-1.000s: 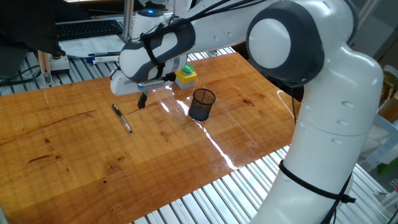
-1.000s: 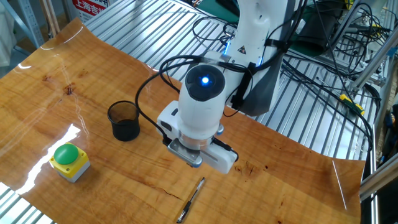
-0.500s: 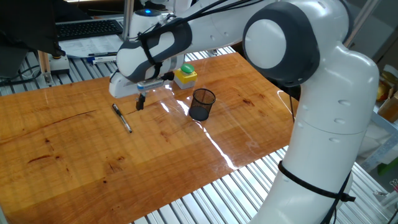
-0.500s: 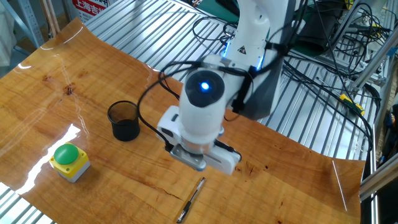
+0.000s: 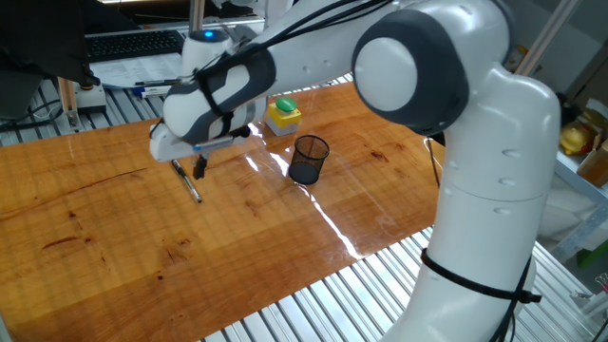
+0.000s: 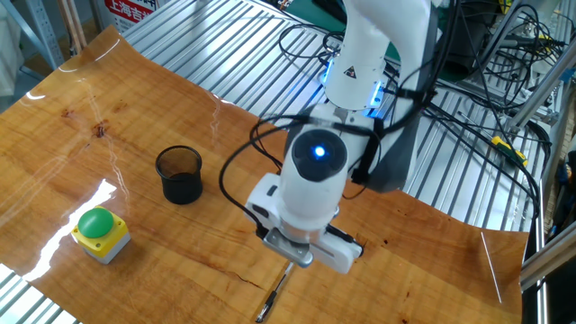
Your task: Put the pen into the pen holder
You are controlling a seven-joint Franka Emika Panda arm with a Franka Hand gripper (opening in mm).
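While the pen point(image 5: 187, 180) was lying flat on the tabletop point(image 5: 114, 228), nothing had hold of it yet, so I'd call this the approach-and-reach step, with the grasp not made. It sat well apart from the pen holder point(image 5: 309, 159), which stood upright and looked empty through the mesh as far as I could tell.

The pincer point(image 5: 199, 169) hung right over the upper part of the pen, fingers pointing down, still a little way above it and not touching. Whether those fingers were spread or pressed together, honestly I couldn't tell: they were small and dark in the one fixed view, and the wrist covered them in the other.

My guess for the next move: it needed to settle down with the fingers straddling the slim barrel across its width, pinch it, lift, then carry it over to the cup and tip it upright so it drops in through the rim. A pen that thin could easily roll or get nudged sideways.

View differences: one fixed view showed the whole pen and the fingertips next to it. The other fixed view only showed the lower end of the pen poking out beneath the arm's head, but it gave a cleaner look at the cup's open mouth and the yellow box with the green button point(image 6: 100, 233) nearby.
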